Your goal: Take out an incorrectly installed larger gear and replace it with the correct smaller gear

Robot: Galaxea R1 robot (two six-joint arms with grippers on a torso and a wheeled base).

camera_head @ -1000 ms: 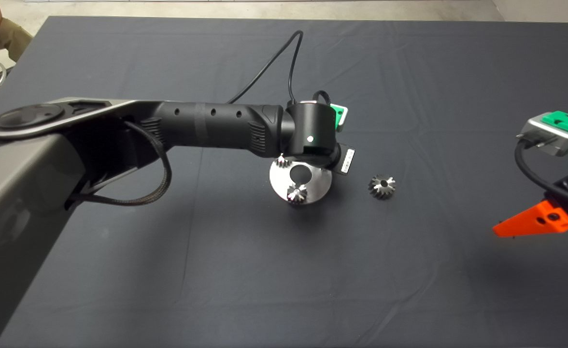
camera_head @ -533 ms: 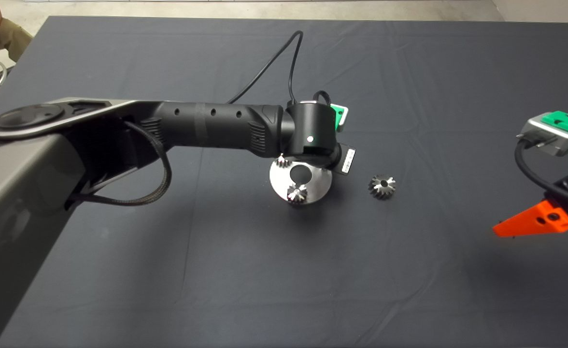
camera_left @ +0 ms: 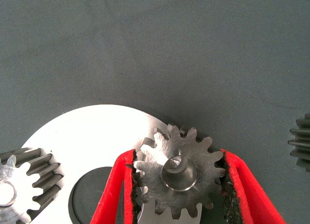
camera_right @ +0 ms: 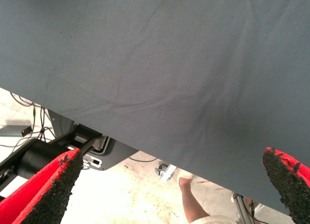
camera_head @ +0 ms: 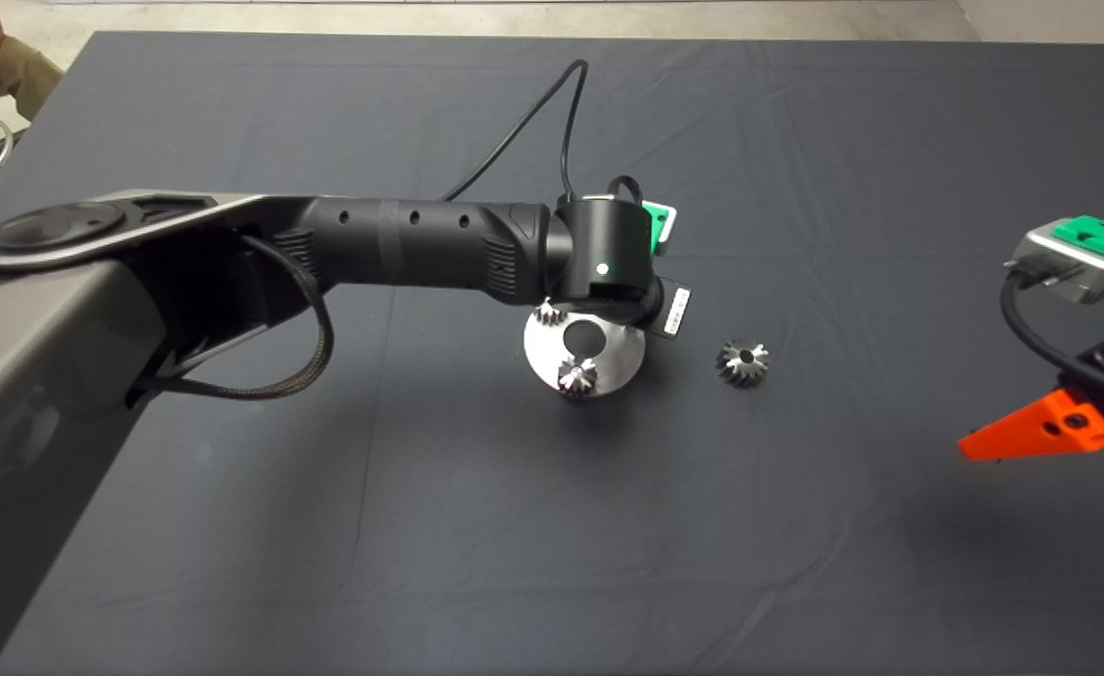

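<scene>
My left gripper [camera_left: 179,178] pinches the smaller gear [camera_left: 178,173] over its post on the steel plate [camera_left: 92,134]; whether it's fully seated I can't tell, so releasing now might leave it cocked. The larger gear [camera_head: 743,362] lies on the mat well beside the plate, and my right gripper [camera_right: 172,190] idles agape at the edge.

The head camera looks down on the whole bench [camera_head: 796,141]. The left wrist camera sits close above the round plate [camera_left: 97,132], shared with head view [camera_head: 622,361]; the right faces the bench's edge.

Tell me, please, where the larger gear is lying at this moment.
In the head view, the larger gear lies alone on the dark mat, right of the round steel plate where the left gripper works.
</scene>
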